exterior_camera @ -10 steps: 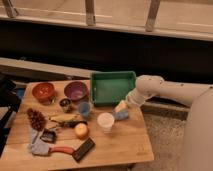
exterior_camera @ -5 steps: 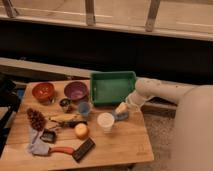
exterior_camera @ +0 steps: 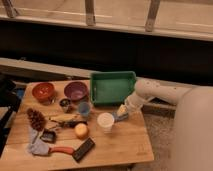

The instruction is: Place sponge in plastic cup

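A white plastic cup (exterior_camera: 105, 121) stands upright on the wooden table (exterior_camera: 125, 145), just in front of the green tray. My gripper (exterior_camera: 120, 115) is right beside the cup on its right, low over the table. It is closing on a pale yellow sponge (exterior_camera: 121, 109), which sits at about the height of the cup's rim and slightly right of it. My white arm (exterior_camera: 155, 92) reaches in from the right.
A green tray (exterior_camera: 112, 87) lies behind the cup. A purple bowl (exterior_camera: 76, 91), a red bowl (exterior_camera: 43, 92), a small blue cup (exterior_camera: 84, 108), a pine cone (exterior_camera: 36, 119), an orange round item (exterior_camera: 80, 130), a cloth (exterior_camera: 36, 146) and a dark bar (exterior_camera: 83, 149) fill the table's left half.
The gripper has sunk to the sponge next to the white cup. Nothing on the table has moved.
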Controlling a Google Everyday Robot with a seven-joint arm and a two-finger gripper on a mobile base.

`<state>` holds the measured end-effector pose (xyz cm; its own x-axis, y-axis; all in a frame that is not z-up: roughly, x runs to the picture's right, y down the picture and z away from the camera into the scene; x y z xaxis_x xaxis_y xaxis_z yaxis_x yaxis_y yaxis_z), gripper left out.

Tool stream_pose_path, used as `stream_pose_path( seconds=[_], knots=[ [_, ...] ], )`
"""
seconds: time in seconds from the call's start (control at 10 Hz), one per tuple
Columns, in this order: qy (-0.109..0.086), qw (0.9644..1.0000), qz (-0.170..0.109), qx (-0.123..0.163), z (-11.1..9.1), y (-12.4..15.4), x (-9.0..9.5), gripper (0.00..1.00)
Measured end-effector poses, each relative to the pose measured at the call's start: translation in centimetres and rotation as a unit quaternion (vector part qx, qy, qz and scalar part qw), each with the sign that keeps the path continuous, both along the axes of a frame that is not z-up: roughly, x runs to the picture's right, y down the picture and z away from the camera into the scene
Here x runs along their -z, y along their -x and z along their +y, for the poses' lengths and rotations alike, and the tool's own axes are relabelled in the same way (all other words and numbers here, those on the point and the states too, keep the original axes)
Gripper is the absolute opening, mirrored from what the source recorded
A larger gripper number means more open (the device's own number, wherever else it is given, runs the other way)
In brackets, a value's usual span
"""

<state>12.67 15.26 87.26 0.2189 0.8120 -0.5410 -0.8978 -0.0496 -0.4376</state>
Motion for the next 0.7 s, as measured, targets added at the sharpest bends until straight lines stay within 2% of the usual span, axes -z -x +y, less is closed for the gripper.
stream_pose_path(
  seconds=[0.1,0.3,0.6,0.7],
  knots=[
    [-0.001,1.0,-0.003,0.001,0.0,0.0,0.2,0.16],
    [0.0,1.0,-0.003,0.001,0.2,-0.2,0.5,0.02],
    [-0.014,0.9999,0.002,0.004,-0.6,-1.0,2.4,0.0],
    [-0.025,0.9996,0.007,0.005,-1.5,-1.6,3.8,0.0]
  ],
)
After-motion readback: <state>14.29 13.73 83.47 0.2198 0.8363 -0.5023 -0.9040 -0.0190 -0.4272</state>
